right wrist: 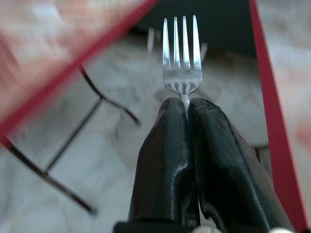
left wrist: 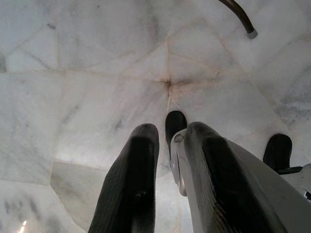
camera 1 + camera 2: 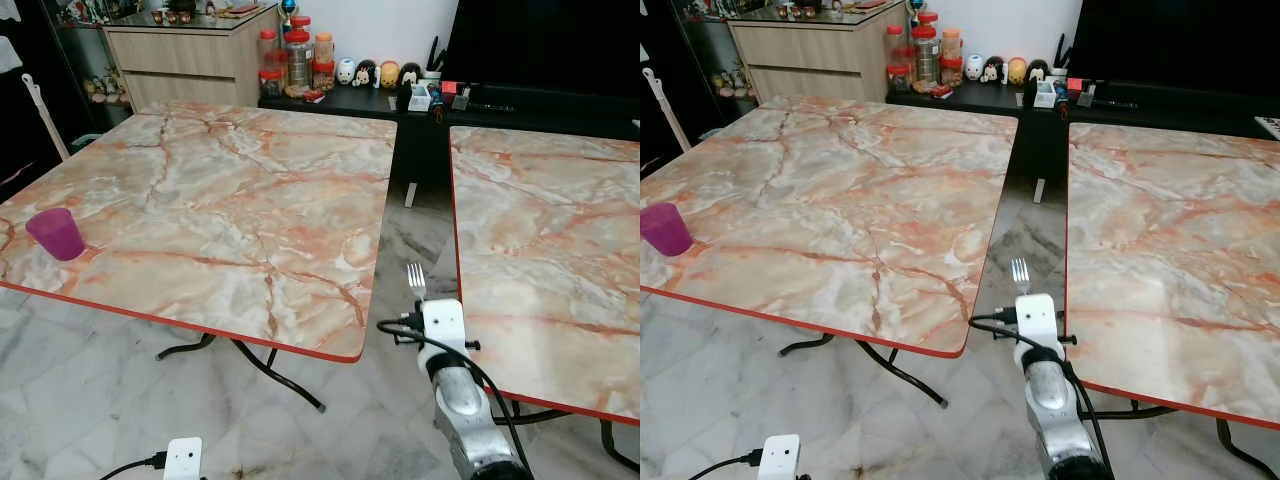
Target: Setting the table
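Two marble-patterned, red-edged tables fill the frame: the left table and right table. A purple plastic cup stands at far left; a silver metal fork is held lower centre, between them.

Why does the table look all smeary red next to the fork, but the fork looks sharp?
In the right wrist view, the fork held in the right gripper is in focus, while the table edge beside it is blurred. In the left eye view, the same table looks sharp.

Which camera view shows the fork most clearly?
The right wrist view: the fork stands large, all four tines sharp, above the shut right pincer. Both eye views show it small, over the gap between the tables.
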### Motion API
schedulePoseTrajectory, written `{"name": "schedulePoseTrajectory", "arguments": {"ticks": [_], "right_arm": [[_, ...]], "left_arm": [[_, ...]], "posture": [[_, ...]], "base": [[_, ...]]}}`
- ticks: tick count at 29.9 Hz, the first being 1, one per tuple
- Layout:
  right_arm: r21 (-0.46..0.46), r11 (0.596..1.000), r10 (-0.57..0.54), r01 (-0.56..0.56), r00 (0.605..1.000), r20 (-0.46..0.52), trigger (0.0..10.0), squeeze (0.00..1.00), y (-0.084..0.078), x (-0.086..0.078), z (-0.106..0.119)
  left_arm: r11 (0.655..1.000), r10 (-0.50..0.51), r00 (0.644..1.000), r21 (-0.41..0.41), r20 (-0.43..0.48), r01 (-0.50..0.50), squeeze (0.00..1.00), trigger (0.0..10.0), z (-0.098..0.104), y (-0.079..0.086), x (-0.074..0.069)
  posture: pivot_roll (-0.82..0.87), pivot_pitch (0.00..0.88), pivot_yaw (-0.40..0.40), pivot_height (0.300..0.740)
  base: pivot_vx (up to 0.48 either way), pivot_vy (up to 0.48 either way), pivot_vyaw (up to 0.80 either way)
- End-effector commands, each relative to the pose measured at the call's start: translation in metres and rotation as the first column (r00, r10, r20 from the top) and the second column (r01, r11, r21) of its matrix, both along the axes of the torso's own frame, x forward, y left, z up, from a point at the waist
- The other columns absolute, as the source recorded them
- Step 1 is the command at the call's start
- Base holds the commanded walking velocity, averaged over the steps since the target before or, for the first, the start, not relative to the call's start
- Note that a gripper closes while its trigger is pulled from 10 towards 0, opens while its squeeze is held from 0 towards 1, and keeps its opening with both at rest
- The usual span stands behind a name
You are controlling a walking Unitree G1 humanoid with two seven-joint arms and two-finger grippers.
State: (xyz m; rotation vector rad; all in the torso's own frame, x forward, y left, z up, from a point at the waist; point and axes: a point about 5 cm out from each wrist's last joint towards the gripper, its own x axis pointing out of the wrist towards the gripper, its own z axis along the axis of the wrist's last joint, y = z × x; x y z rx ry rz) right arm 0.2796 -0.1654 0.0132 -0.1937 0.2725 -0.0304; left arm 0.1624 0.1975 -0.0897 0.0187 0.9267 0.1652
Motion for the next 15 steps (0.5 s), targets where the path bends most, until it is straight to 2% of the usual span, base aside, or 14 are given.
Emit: {"name": "schedulePoseTrajectory", "arguments": {"ticks": [1, 7, 15], "right_arm": [[-0.004, 1.000, -0.010, 0.010, 1.000, -0.020, 10.0, 0.00, -0.005, -0.004, -0.006], [-0.017, 1.000, -0.018, 0.017, 0.995, -0.100, 10.0, 0.00, -0.015, -0.015, -0.022], [-0.011, 1.000, -0.016, 0.015, 0.995, -0.098, 10.0, 0.00, -0.016, -0.016, -0.024]], "left_arm": [[1.000, -0.008, 1.000, 0.000, -0.008, 0.008, 0.00, 10.0, 0.000, 0.001, 0.000], [1.000, -0.010, 1.000, 0.003, -0.006, 0.010, 0.00, 10.0, 0.000, 0.002, 0.001], [1.000, -0.009, 1.000, 0.005, -0.007, 0.009, 0.00, 10.0, 0.000, 0.003, 0.001]], "posture": [[-0.03, 0.000, 0.000, 0.732], [-0.02, 0.000, 0.003, 0.732], [-0.02, 0.000, 0.004, 0.732]], "base": [[0.000, 0.000, 0.00], [0.000, 0.000, 0.00], [0.000, 0.000, 0.00]]}}
